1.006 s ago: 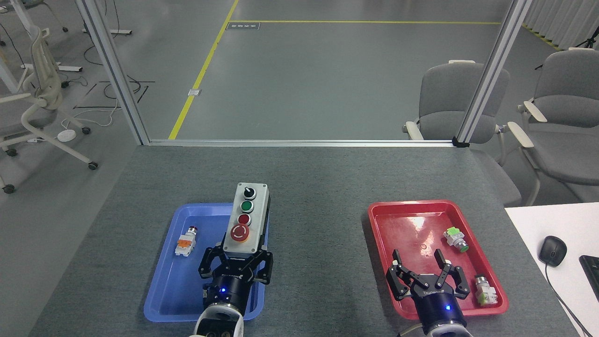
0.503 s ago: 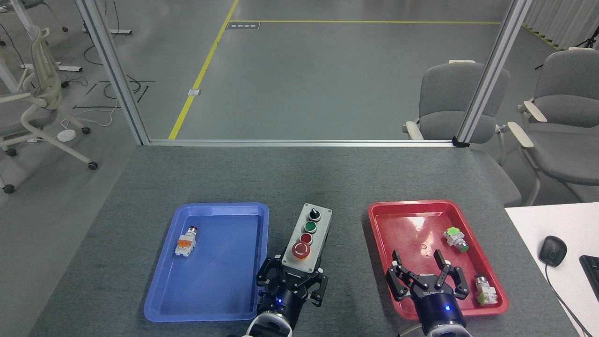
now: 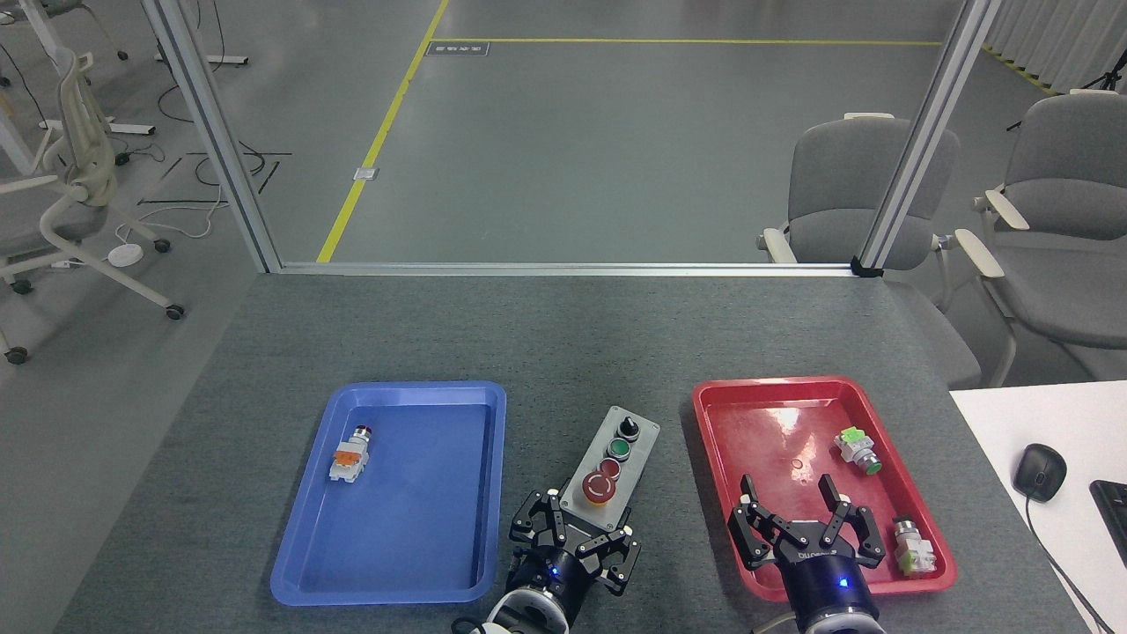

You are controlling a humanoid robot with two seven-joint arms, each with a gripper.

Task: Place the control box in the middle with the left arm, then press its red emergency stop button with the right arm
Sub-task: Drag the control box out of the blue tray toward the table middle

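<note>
The light-grey control box (image 3: pixel 636 438) lies tilted on the dark felt middle (image 3: pixel 581 352) of the table, between the two trays. Its black knob is at the far end. The big red emergency stop button (image 3: pixel 600 487) is at the near end. My left gripper (image 3: pixel 581 521) is shut on the control box's near end, one finger on each side. My right gripper (image 3: pixel 786 489) hovers open and holds nothing over the near part of the red tray (image 3: pixel 757 396), to the right of the box.
The blue tray (image 3: pixel 414 528) at the left holds one small push-button (image 3: pixel 349 453). Two loose push-buttons (image 3: pixel 857 447) lie in the red tray. A white desk (image 3: pixel 995 414) with a mouse (image 3: pixel 1039 471) adjoins the table's right side. Chairs stand beyond the far edge.
My left gripper has carried the control box rightward out of the blue tray and lowered it between the trays. The right gripper has barely moved.
</note>
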